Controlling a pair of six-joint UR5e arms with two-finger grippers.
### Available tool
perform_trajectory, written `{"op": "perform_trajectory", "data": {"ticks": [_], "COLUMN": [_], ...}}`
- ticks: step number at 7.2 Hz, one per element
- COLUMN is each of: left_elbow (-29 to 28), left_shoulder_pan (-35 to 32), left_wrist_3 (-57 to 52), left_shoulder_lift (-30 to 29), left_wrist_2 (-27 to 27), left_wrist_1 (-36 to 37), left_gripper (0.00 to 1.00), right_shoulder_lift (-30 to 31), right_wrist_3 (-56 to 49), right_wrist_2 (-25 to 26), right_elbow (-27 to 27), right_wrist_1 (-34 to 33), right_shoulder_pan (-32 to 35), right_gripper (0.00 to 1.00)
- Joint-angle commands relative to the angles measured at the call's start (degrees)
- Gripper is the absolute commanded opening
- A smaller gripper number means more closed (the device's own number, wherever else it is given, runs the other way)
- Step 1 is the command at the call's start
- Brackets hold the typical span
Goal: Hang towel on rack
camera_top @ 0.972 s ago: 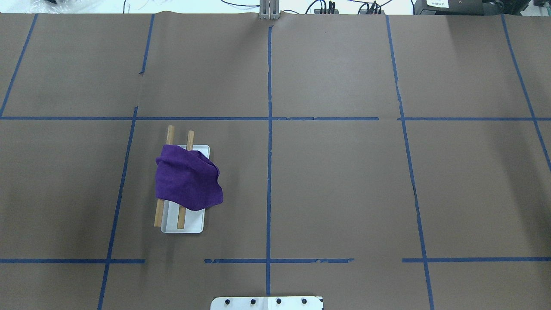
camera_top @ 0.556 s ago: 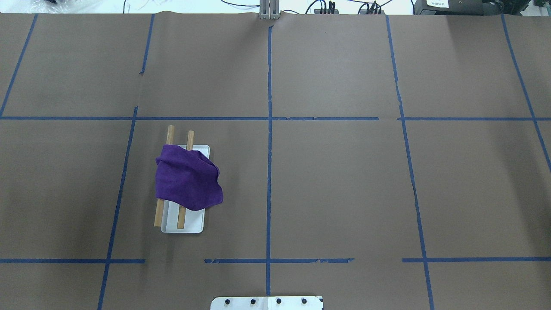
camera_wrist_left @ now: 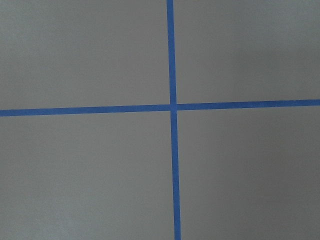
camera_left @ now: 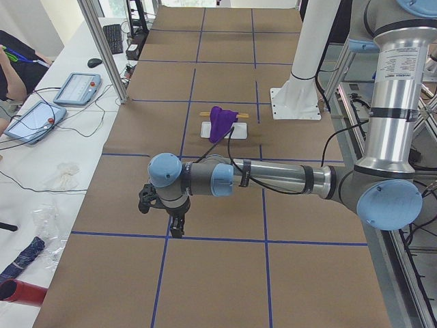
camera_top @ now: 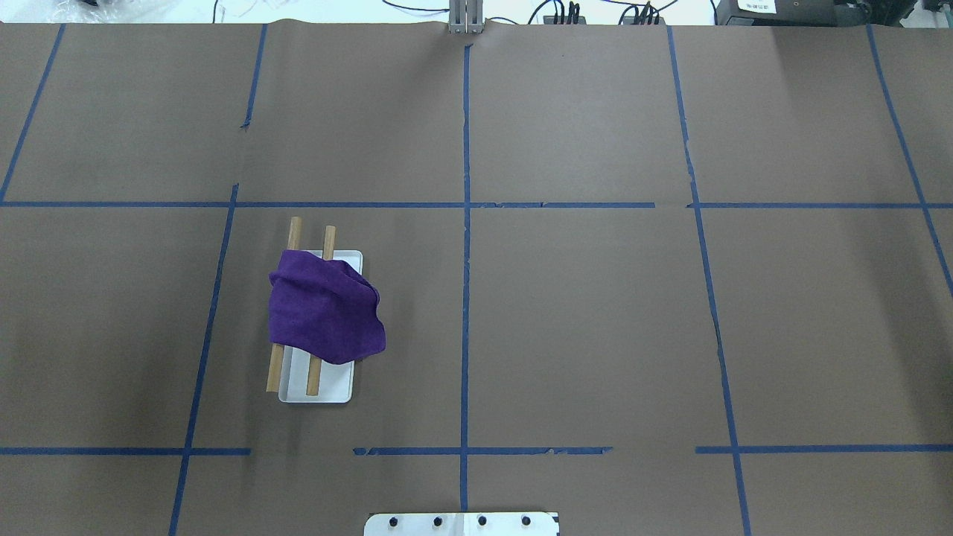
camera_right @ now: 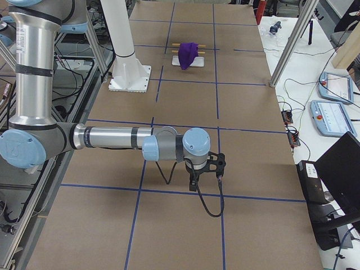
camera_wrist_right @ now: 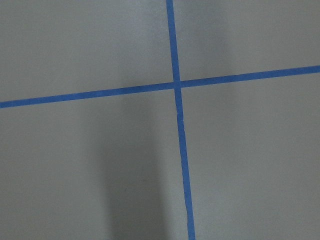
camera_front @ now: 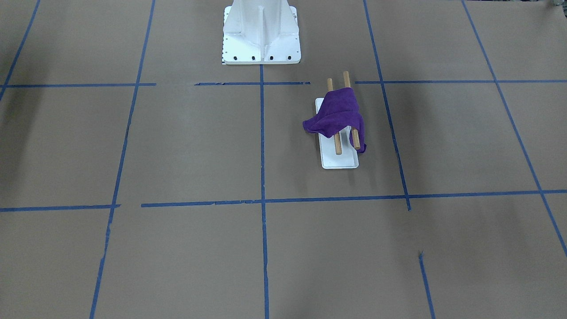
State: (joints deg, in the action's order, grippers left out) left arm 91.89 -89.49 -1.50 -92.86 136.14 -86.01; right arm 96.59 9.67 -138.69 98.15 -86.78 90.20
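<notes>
On the robot's left half of the table, the purple towel lies bunched and draped over both wooden rods of the rack. It covers their middle stretch and overhangs the white base on the side toward table centre, with the rod ends bare at both ends. Left gripper points down above a blue tape crossing near the table's left end, well apart from the rack; right gripper does the same near the opposite end. Both show only in side views, so cannot tell whether the fingers are apart or together.
</notes>
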Motion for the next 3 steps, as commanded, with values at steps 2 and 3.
{"op": "perform_trajectory", "data": {"ticks": [2, 3], "left_elbow": [0.04, 0.13], "left_shoulder_pan": [0.02, 0.02], "left_wrist_3": [-0.09, -0.09], "left_shoulder_lift": [-0.04, -0.04], "left_wrist_2": [0.00, 0.00], "left_wrist_1": [-0.03, -0.12], "left_gripper": [1.00, 1.00], "right_shoulder_lift": [-0.17, -0.26], "right_wrist_3": [0.09, 0.09], "right_wrist_2": [0.00, 0.00], "right_elbow": [0.11, 0.11], "right_wrist_1": [0.03, 0.03], "right_shoulder_pan": [0.06, -0.02], "right_gripper": [1.00, 1.00]}}
